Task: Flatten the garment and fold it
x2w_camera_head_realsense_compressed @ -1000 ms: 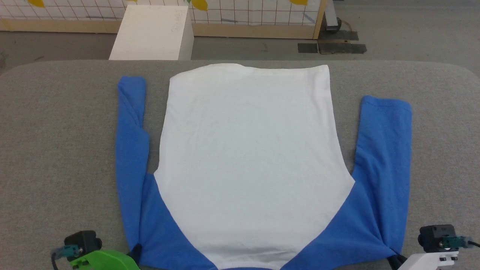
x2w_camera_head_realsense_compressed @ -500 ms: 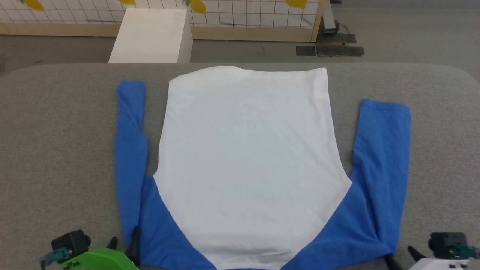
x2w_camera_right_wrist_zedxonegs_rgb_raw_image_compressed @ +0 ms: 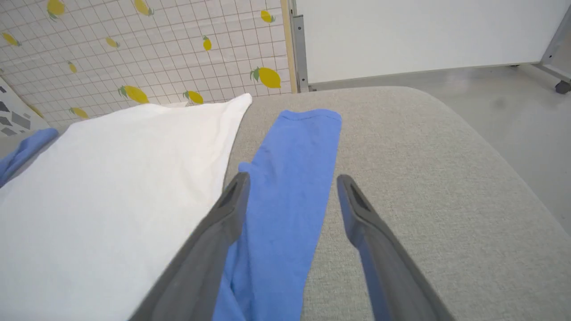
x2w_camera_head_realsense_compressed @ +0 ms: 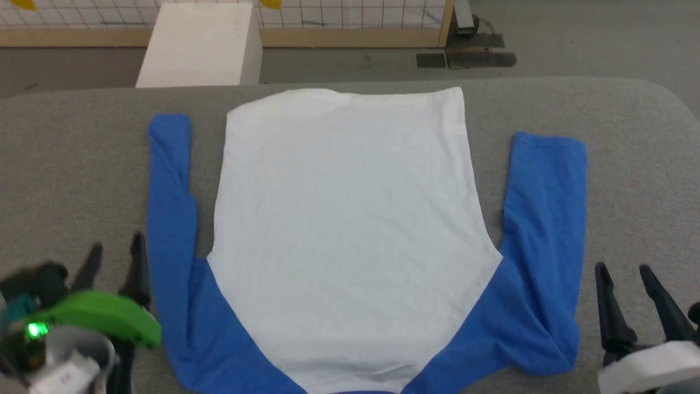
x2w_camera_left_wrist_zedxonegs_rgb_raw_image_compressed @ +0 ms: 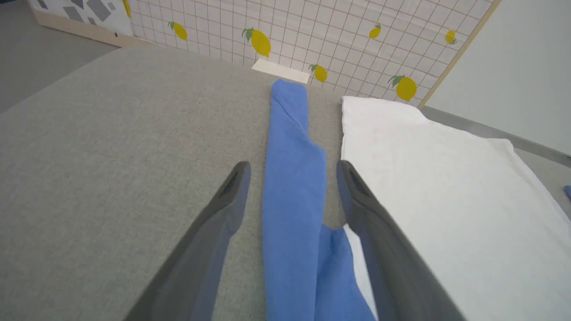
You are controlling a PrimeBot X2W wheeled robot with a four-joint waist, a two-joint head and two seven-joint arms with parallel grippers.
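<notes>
The garment lies flat on the grey table, white body in the middle, a blue sleeve along each side, hem toward the far edge. My left gripper is open above the table just left of the left sleeve; in the left wrist view that sleeve runs between my spread fingers. My right gripper is open just right of the right sleeve; in the right wrist view the sleeve lies between the fingers. Neither holds anything.
A white box stands on the floor beyond the table's far edge, before a lemon-patterned grid screen. Dark floor plates lie at the far right. Bare table surface extends on both sides of the sleeves.
Both grippers have opened, let go of the shoulder corners and risen forward beside the sleeves. The head camera has shifted, so the whole picture sits a little left and higher.
</notes>
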